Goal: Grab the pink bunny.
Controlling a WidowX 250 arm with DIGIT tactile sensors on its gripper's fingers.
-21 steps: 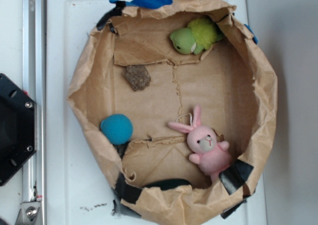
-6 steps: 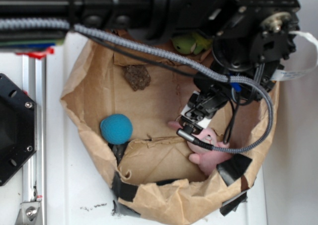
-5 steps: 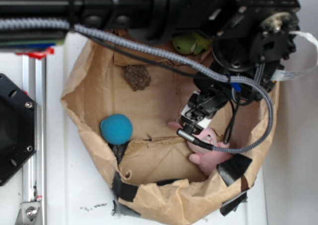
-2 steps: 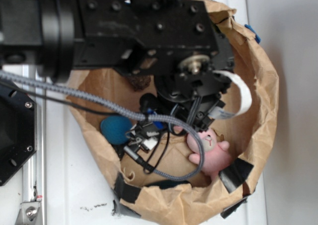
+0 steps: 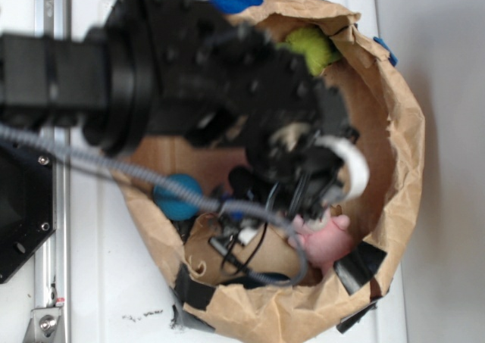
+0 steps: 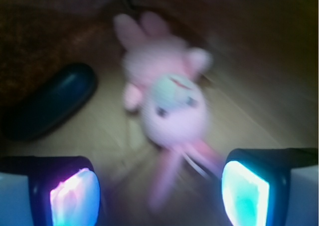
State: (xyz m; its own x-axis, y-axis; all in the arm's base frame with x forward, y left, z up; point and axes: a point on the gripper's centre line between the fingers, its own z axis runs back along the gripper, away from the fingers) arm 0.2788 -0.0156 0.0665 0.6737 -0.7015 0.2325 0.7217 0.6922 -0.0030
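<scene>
from outside, the black arm (image 5: 189, 101) hangs blurred over the paper bag (image 5: 394, 131), covering most of its floor; the pink bunny (image 5: 327, 241) peeks out by the bag's lower right wall, with a teal ball (image 5: 176, 195) near the left wall. in the wrist view the gripper (image 6: 159, 193) stands wide apart, empty, the bunny (image 6: 169, 104) lying between and beyond its fingers (image 6: 75, 196), ears toward them.

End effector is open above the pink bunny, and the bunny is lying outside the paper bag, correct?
Not quite. The exterior view shows the pink bunny lying inside the paper bag, near its wall. The end effector is indeed open above it, as the wrist view shows.
</scene>
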